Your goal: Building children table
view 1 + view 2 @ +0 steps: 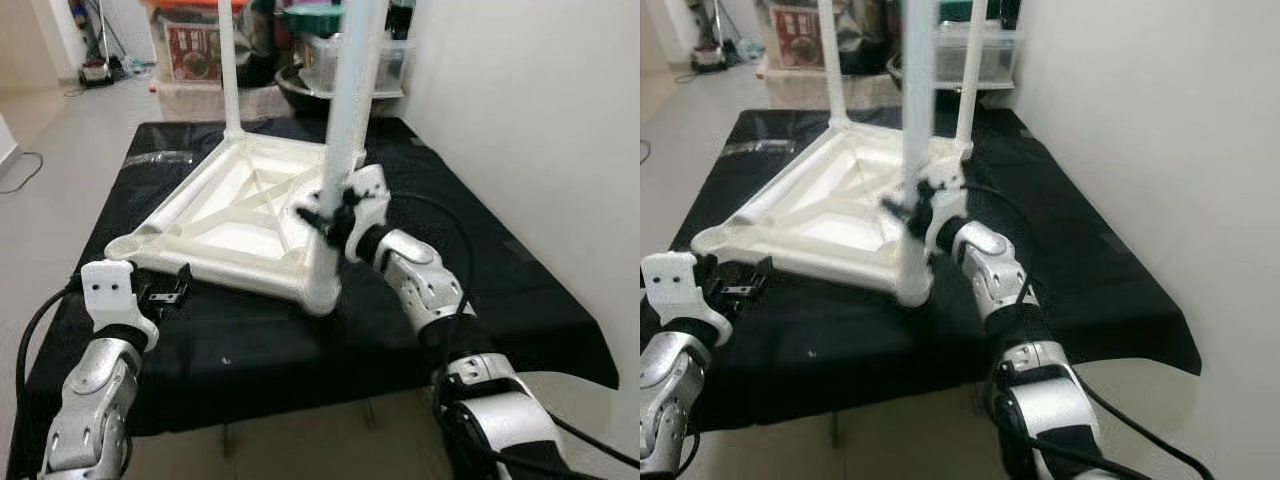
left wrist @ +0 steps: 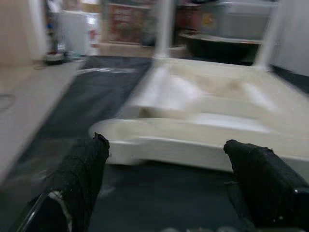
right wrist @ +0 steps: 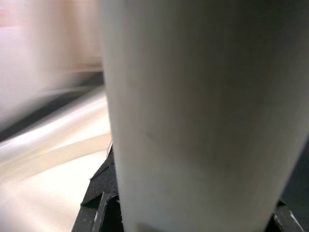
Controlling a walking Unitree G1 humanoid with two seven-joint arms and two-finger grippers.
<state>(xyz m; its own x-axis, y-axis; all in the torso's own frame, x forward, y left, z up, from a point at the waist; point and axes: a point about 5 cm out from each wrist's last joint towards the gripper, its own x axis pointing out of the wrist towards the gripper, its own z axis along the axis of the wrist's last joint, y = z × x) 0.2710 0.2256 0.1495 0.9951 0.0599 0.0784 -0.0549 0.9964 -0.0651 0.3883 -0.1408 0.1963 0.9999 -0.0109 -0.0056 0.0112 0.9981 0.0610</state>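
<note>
Black cloth (image 1: 520,290) carries the upturned white table top (image 1: 235,215). Right gripper (image 1: 335,212) clamps the near leg (image 1: 345,120); left gripper (image 2: 169,159) is spread, holding nothing.

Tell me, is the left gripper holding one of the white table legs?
No, the left gripper sits open over the black cloth beside the upturned tabletop, gripping nothing.

My right end effector (image 1: 333,212) is clamping a white leg (image 1: 345,120); my left end effector (image 1: 165,293) is hovering with fingers spread, left of it.
</note>
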